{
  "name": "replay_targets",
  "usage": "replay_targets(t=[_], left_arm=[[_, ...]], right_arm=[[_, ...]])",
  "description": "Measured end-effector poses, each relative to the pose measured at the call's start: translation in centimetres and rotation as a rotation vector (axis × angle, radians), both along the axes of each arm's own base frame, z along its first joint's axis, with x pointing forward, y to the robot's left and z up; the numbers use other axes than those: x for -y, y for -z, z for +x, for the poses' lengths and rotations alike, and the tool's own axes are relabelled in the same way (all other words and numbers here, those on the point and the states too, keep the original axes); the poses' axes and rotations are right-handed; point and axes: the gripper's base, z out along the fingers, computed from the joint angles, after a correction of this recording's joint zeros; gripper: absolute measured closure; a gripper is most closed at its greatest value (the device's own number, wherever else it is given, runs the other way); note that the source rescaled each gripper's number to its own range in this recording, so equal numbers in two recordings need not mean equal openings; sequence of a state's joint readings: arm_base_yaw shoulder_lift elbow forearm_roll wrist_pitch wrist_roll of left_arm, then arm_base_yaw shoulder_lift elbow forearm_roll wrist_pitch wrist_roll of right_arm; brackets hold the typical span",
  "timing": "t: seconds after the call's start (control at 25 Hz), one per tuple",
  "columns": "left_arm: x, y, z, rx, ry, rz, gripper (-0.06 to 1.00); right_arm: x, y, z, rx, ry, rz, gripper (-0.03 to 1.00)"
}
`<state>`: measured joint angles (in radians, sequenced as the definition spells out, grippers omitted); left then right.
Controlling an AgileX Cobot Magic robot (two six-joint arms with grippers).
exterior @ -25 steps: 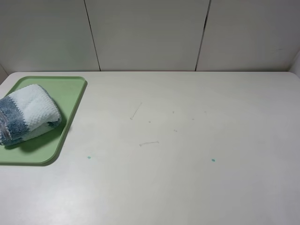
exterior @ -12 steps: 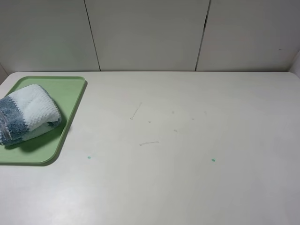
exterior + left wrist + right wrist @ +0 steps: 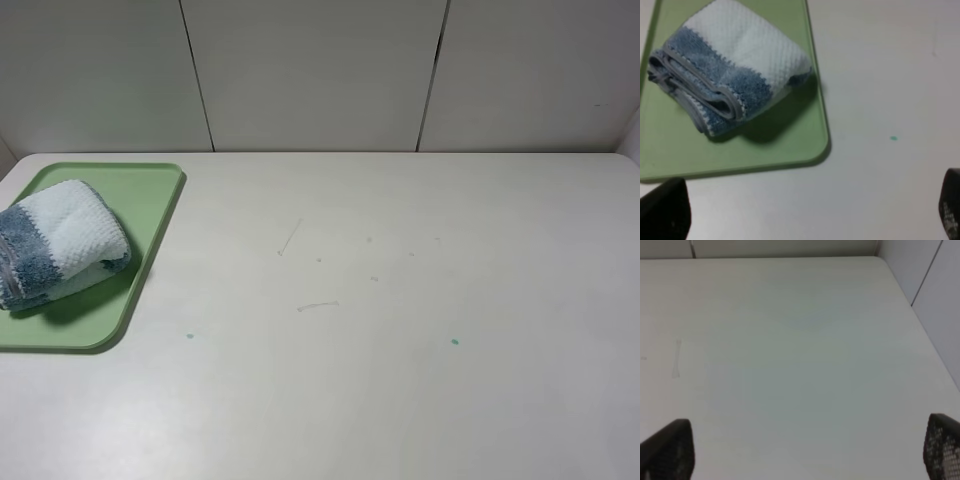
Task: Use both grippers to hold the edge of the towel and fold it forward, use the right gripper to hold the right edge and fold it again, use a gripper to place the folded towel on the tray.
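L claw [image 3: 805, 212]: spread wide, holding nothing. Only its 2 black tips show, one at each low corner of the L wrist pic. It hangs over bare table [image 3: 890, 75], not touching anything.

Just past the L claw is the tray [image 3: 790, 145]. It's pale green, w/ round corners and a low rim. Its near corner sits between the 2 tips but further out, apart from them.

The towel [image 3: 732, 65] lies on the tray, past the claw and a bit to one side. It's folded into a fat bundle. White part on top, blue stripe lower down, grey edge [image 3: 715, 92] curling round the folded end that faces the claw. It makes a dark shadow on the tray. No claw touches it.

A tiny teal dot [image 3: 894, 138] is on the table near the tray, closer to the other tip.

R claw [image 3: 805, 450]: also spread wide, also holding nothing. Its 2 dark tips show at the low corners of the R wrist pic. Under it and past it is just white table, w/ a faint scratch [image 3: 676, 357] off to one side. The table's far edge meets a white wall [image 3: 935, 300].

From up high, no claw shows. Tray + towel sit at the table's far L side, well apart from the R claw's spot. White wall panels stand behind the table.
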<state>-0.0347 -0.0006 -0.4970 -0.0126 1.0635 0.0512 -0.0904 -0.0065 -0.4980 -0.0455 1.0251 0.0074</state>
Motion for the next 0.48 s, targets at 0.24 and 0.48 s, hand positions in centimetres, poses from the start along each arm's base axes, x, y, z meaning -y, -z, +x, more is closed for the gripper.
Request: replay_targets(t=[0.24, 0.48], left_arm=[[-0.05, -0.02, -0.06, 0.009, -0.004, 0.001, -0.06], [-0.11, -0.02, -0.07, 0.010, -0.008, 0.007, -0.06]], right_arm=[[0.00, 0.00, 0.00, 0.000, 0.000, 0.000, -0.03], [0.00, 0.00, 0.00, 0.000, 0.000, 0.000, -0.03]])
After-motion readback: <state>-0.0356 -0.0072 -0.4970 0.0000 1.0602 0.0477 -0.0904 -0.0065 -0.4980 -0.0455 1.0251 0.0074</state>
